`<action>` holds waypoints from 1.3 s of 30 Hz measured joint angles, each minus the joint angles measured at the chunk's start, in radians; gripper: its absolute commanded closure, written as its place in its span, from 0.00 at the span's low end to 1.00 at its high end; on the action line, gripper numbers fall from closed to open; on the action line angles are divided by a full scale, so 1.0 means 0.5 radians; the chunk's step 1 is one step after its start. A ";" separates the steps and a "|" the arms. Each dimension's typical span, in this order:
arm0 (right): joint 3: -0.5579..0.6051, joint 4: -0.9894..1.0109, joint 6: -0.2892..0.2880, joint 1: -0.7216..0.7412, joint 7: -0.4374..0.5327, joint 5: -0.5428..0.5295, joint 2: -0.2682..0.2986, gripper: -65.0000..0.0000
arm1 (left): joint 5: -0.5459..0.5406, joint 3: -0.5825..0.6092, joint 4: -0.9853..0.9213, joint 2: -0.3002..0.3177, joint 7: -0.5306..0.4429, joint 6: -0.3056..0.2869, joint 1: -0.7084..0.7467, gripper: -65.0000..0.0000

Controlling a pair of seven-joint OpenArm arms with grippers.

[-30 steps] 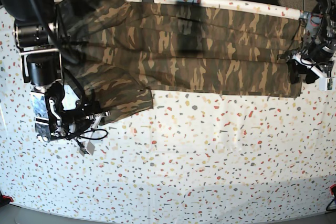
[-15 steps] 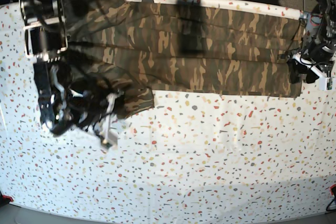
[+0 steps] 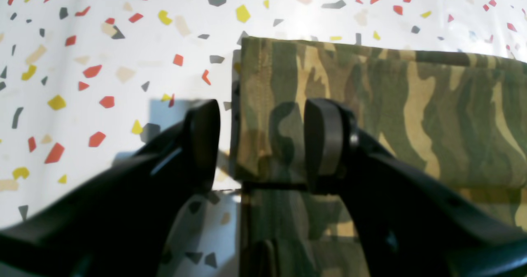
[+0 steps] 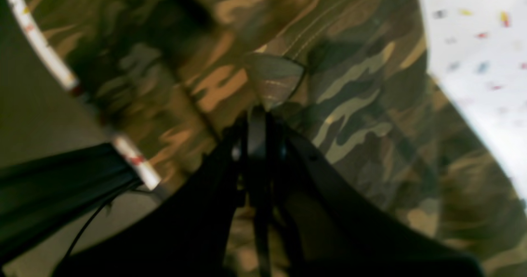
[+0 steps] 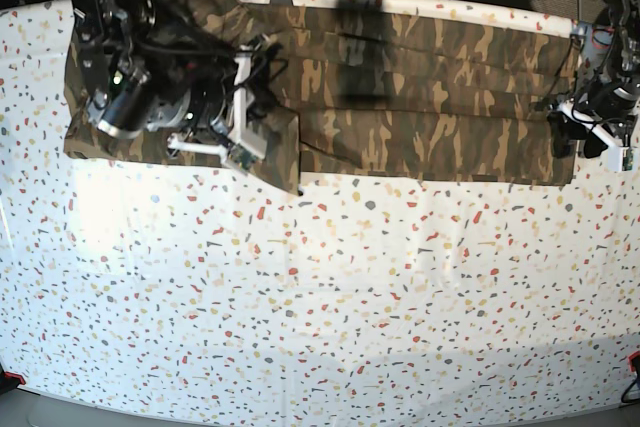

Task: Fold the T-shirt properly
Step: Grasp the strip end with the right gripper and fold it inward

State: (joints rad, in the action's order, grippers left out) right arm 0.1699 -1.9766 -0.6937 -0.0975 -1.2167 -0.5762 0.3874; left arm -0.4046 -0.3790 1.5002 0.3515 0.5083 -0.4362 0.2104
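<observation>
At the near side of the base view, from 4 round to 8 o'clock, looking onto the white table cover (image 5: 350, 297) flecked with red, yellow and grey chips.

Farther back, from 9 o'clock through 12 to 3 o'clock along the far side, seeing the camouflage T-shirt (image 5: 430, 97) lying as a long folded band, flat over its right half.

At 3 o'clock, finding the left gripper (image 5: 570, 135) hanging at the end of that band, by its near corner. In the left wrist view, straddling the shirt's end edge with the left gripper (image 3: 261, 141): jaws standing wide apart, one finger over the bare table cover (image 3: 103, 42) at 8 o'clock, the other over the T-shirt (image 3: 411, 104) at 4 o'clock, gripping nothing. The finger over the table cover is not touching the cloth; whether the one over the T-shirt is touching it, not possible to tell.

At 10 o'clock in the base view, holding up the left end of the shirt with the right gripper (image 5: 245, 147), a flap of cloth rising off the table and draping beside the arm, its lowest corner pointing toward 6 o'clock.

In the blurred right wrist view, pinching a small peak of the T-shirt (image 4: 362, 104) between the tightly closed jaws of the right gripper (image 4: 257, 120), with the white table edge (image 4: 41, 50) slanting past at 9 o'clock.
</observation>
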 measured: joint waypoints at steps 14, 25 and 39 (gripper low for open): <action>-0.002 -0.028 0.000 -0.156 0.024 0.002 0.000 0.80 | -0.001 0.000 0.000 0.000 0.001 -0.001 -0.001 0.51; -0.002 -0.031 0.000 -0.143 0.029 -0.253 0.001 0.59 | -0.002 0.000 0.000 -0.001 0.001 -0.001 0.000 0.51; -0.302 -0.187 0.000 -0.143 0.291 -0.074 0.000 0.59 | -0.002 0.000 0.000 -0.001 0.032 -0.001 0.000 0.51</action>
State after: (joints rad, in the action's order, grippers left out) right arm 0.0189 -2.0701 -0.6937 -0.1688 -1.0710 -0.6132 0.3874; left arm -0.4057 -0.3790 1.5002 0.3511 0.5243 -0.4366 0.2104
